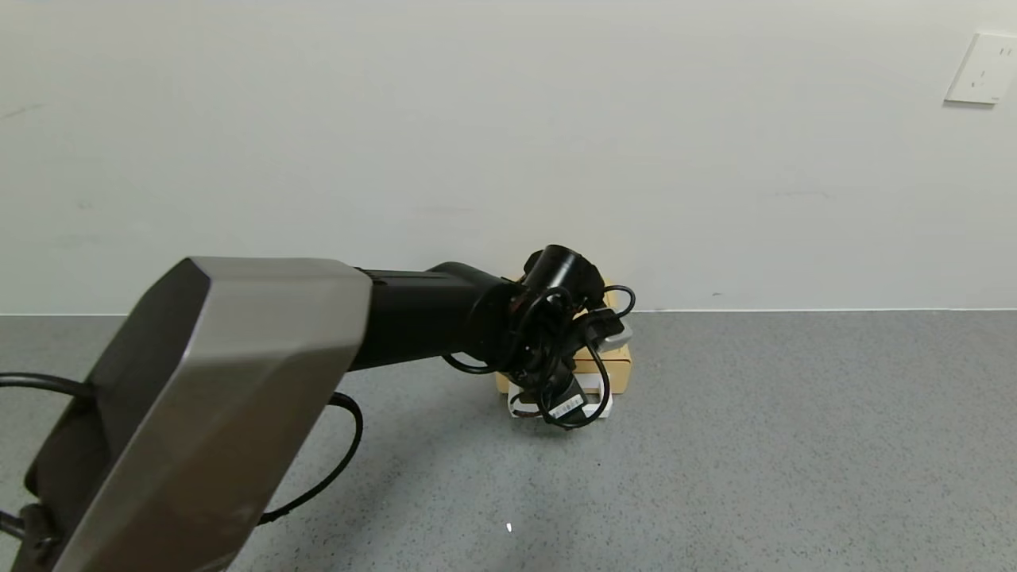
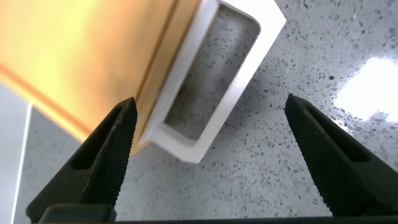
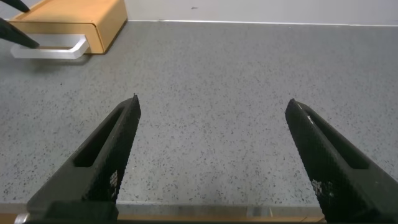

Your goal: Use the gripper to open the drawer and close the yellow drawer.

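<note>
The pale-yellow drawer box [image 1: 616, 367] sits on the grey table close to the wall. Its white loop handle [image 1: 597, 396] faces me, and the drawer front looks flush with the box. My left gripper [image 1: 568, 401] hangs right over the handle and hides most of the box. In the left wrist view the left gripper [image 2: 209, 101] is open and empty. The handle [image 2: 217, 81] and the drawer [image 2: 81, 56] lie just beyond its fingertips, and one finger [image 2: 106, 162] is beside the box's corner. My right gripper [image 3: 212, 101] is open over bare table and sees the drawer [image 3: 68, 22] far off.
The white wall [image 1: 508, 159] stands directly behind the drawer box. A wall socket [image 1: 981, 67] is at the upper right. A black cable [image 1: 342, 453] loops beside my left arm. The grey speckled table [image 1: 794, 445] stretches to the right.
</note>
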Controlling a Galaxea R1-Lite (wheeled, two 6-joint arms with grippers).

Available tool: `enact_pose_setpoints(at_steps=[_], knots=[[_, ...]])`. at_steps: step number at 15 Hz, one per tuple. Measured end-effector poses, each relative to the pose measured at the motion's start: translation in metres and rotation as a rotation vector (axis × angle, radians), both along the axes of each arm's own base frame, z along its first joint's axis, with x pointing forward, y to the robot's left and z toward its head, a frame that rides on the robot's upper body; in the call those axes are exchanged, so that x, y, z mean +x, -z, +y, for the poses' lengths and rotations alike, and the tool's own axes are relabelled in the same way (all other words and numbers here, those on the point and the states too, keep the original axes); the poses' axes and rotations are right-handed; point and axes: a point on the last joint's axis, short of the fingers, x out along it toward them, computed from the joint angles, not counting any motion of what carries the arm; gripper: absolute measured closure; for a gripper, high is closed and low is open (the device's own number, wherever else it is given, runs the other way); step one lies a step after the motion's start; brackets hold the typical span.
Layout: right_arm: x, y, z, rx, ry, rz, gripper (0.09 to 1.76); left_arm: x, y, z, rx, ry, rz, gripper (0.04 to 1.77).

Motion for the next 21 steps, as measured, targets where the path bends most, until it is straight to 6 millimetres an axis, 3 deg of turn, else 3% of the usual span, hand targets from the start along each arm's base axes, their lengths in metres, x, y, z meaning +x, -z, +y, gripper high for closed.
enact_pose_setpoints(at_steps=[5, 10, 16, 21], knots=[[0.0, 0.0, 0.0, 0.0, 0.0, 0.0, 0.14, -0.032, -0.053, 0.031, -0.092, -0.115, -0.048, 0.09], [0.0, 0.0, 0.0, 0.0, 0.0, 0.0, 0.14, -0.067, -0.103, 0.097, -0.215, -0.33, -0.111, 0.09], [0.0, 0.0, 0.0, 0.0, 0.0, 0.0, 0.14, -0.112, -0.123, 0.189, -0.348, -0.511, -0.27, 0.09], [0.0, 0.0, 0.0, 0.0, 0.0, 0.0, 0.14, -0.168, -0.123, 0.229, -0.472, -0.618, -0.366, 0.09]])
